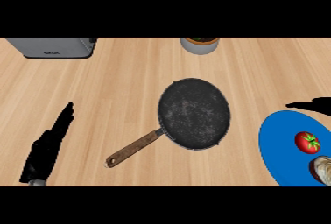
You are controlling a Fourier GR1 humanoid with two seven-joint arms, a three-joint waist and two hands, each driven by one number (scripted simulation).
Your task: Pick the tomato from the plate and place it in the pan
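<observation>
In the head view, we are seeing the right hand (313, 105) only as a dark shape cut off by the right edge, above the plate (276, 144); open or closed, we cannot tell. The tomato (308, 142) is lying on the plate, beside a brownish thing (323, 169) we cannot identify. The left hand (44, 151) is resting at lower left, fingers straight and together. The pan (194, 113) is sitting on the wooden counter (97, 96). The mark on the grey appliance (51, 47) is too small to read.
</observation>
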